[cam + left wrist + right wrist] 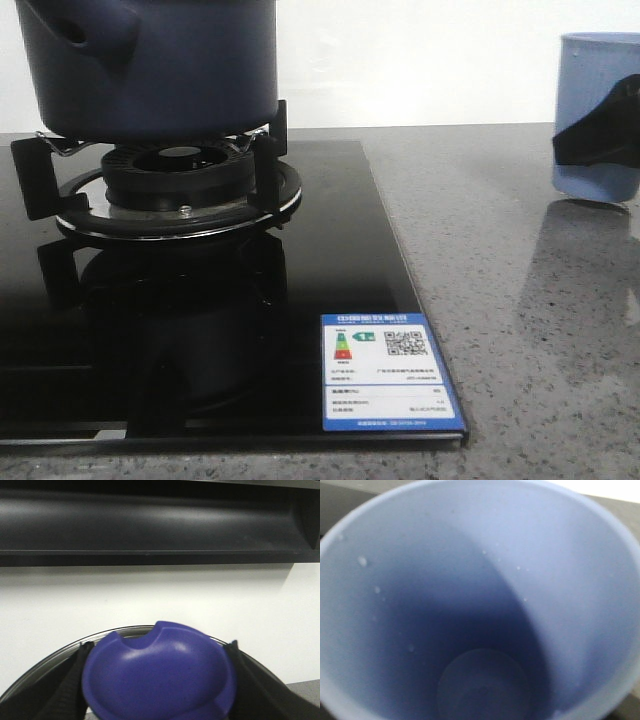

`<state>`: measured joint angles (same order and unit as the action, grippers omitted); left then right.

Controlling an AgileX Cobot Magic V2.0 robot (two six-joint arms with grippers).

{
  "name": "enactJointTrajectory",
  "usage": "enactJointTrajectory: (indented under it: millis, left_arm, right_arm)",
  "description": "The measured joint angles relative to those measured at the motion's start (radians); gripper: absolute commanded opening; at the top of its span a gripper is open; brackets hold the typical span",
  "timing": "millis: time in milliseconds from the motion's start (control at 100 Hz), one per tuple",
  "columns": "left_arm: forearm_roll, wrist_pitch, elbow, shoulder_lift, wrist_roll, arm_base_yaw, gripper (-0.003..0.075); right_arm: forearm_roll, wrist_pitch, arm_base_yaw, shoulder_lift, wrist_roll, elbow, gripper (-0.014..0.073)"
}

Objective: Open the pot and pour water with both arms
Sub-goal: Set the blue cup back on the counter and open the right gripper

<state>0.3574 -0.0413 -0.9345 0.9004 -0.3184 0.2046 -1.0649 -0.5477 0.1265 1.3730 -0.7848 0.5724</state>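
Note:
The dark navy pot stands on the burner's support at the back left, its stubby side handle facing me; its top is cut off in the front view. In the left wrist view my left gripper is shut on the lid's blue knob, black fingers pressed on both sides, with the glass lid's metal rim curving behind. At the far right a pale blue cup is held by my right gripper. The right wrist view looks into the cup; droplets speckle its inner wall.
A black glass hob carries the burner and a blue-edged energy label near its front corner. Grey speckled counter lies between hob and cup. A dark hood hangs over the white wall.

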Motion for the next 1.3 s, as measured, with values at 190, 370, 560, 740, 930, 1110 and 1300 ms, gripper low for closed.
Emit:
enactJointTrajectory:
  millis: [190, 370, 560, 740, 930, 1110, 1300]
  left_arm:
    - [0.000, 0.000, 0.000, 0.000, 0.000, 0.000, 0.0402]
    - [0.000, 0.000, 0.000, 0.000, -0.001, 0.000, 0.0402]
    - [0.000, 0.000, 0.000, 0.000, -0.001, 0.000, 0.0402]
    - [0.000, 0.000, 0.000, 0.000, -0.001, 0.000, 0.0402]
    - [0.000, 0.000, 0.000, 0.000, -0.001, 0.000, 0.0402]
    - [0.000, 0.000, 0.000, 0.000, -0.001, 0.000, 0.0402]
    - [0.000, 0.000, 0.000, 0.000, -0.001, 0.000, 0.0402]
  right_arm:
    - [0.002, -0.019, 0.000, 0.028, 0.034, 0.001, 0.0324]
    - [0.002, -0.027, 0.000, 0.030, 0.033, 0.001, 0.0324]
    - [0.002, -0.018, 0.000, 0.030, 0.033, 0.001, 0.0324]
    - [0.010, 0.007, 0.000, 0.030, 0.033, 0.005, 0.0324]
    - [0.010, 0.013, 0.000, 0.030, 0.033, 0.008, 0.0325]
    - [0.011, 0.015, 0.000, 0.030, 0.033, 0.008, 0.0484]
    - [0.011, 0.037, 0.000, 0.030, 0.001, 0.008, 0.0669]
